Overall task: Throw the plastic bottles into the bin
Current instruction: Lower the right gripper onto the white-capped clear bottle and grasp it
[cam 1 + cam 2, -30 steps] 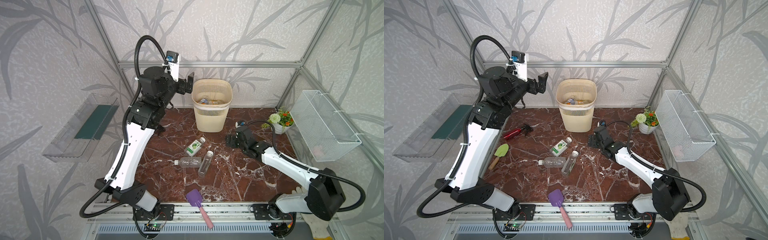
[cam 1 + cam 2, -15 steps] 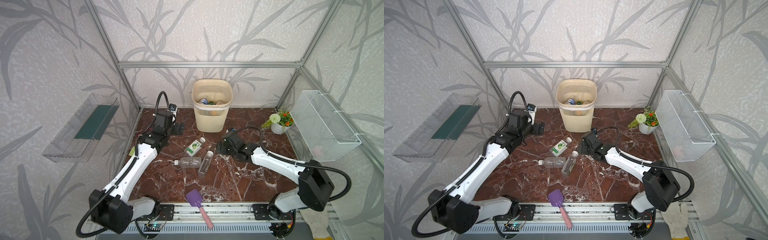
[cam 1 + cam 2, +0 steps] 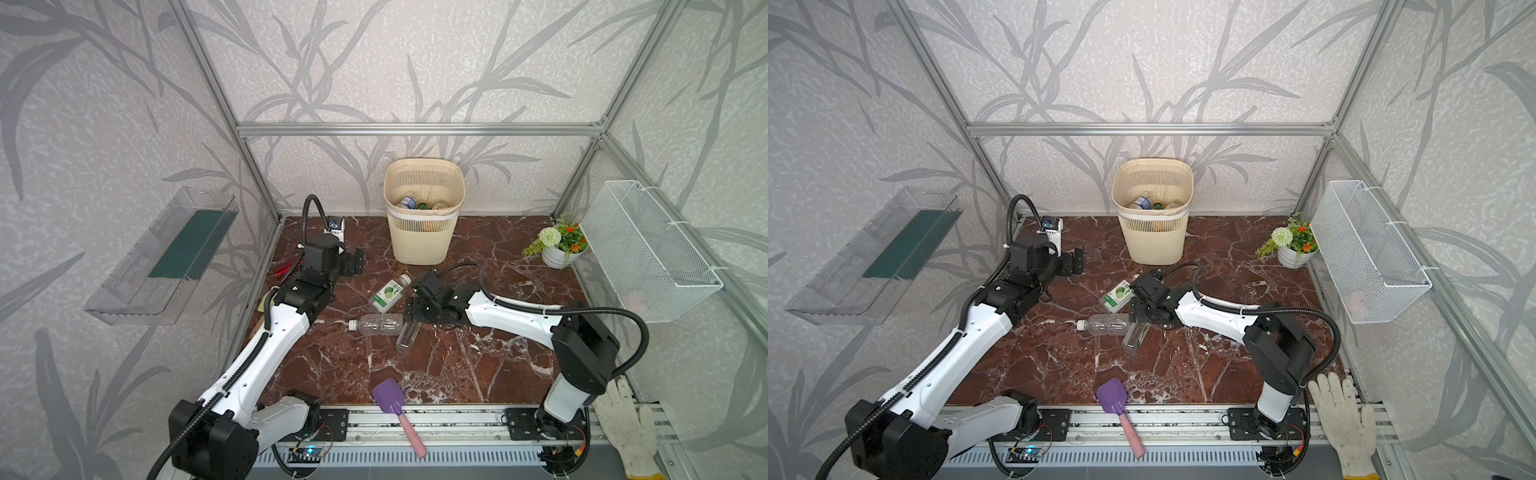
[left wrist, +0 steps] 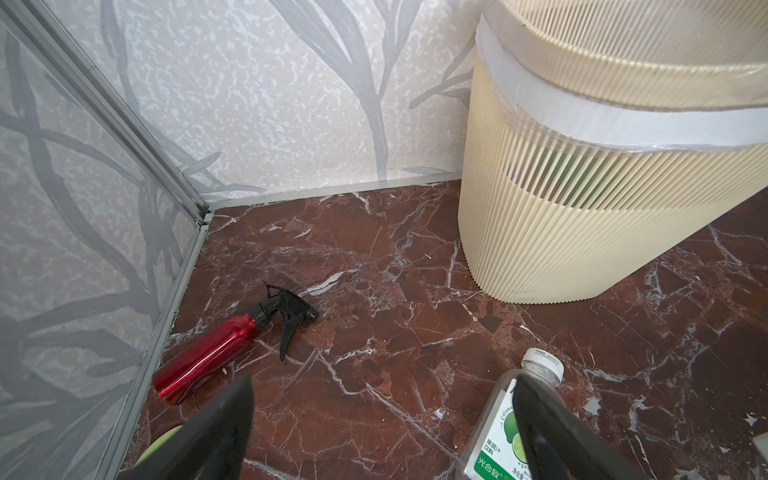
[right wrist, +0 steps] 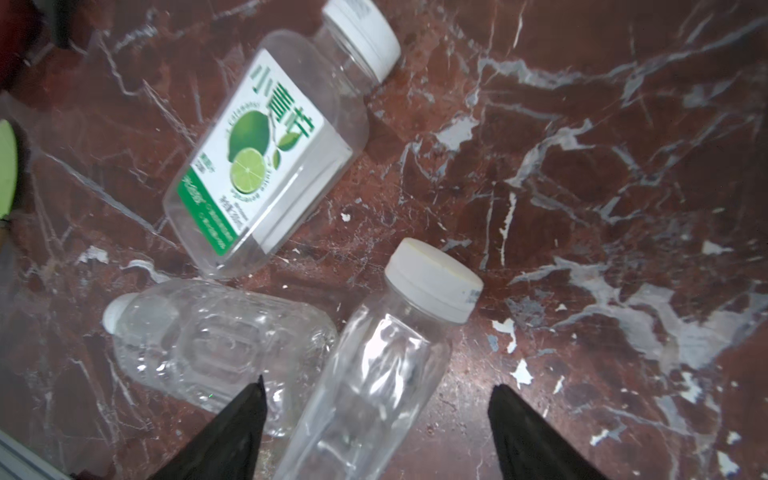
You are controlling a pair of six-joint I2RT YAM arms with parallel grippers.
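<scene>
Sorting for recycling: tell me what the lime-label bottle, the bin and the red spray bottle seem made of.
Lime-label bottle: clear glossy plastic; the marble top shows through it.
Bin: matte cream plastic, moulded in fine slats.
Red spray bottle: probably metal, from its mirror-like sheen; coated plastic is possible.

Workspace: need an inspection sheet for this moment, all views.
Surface: brown marble tabletop, white veins, small chips.
Job's things: lime-label bottle, ribbed bottle and slim bottle lying together mid-table; bin upright at the back, bottles inside.
Clutter: red spray bottle, purple scoop, flower pot.
Grippers: left gripper open, empty; right gripper open, straddling the slim bottle, not closed on it.
Cables: black hoses loop off both arms; nothing seen snagged.
Surroundings: clear tray on left wall, wire basket on right wall, glove on front rail.
</scene>
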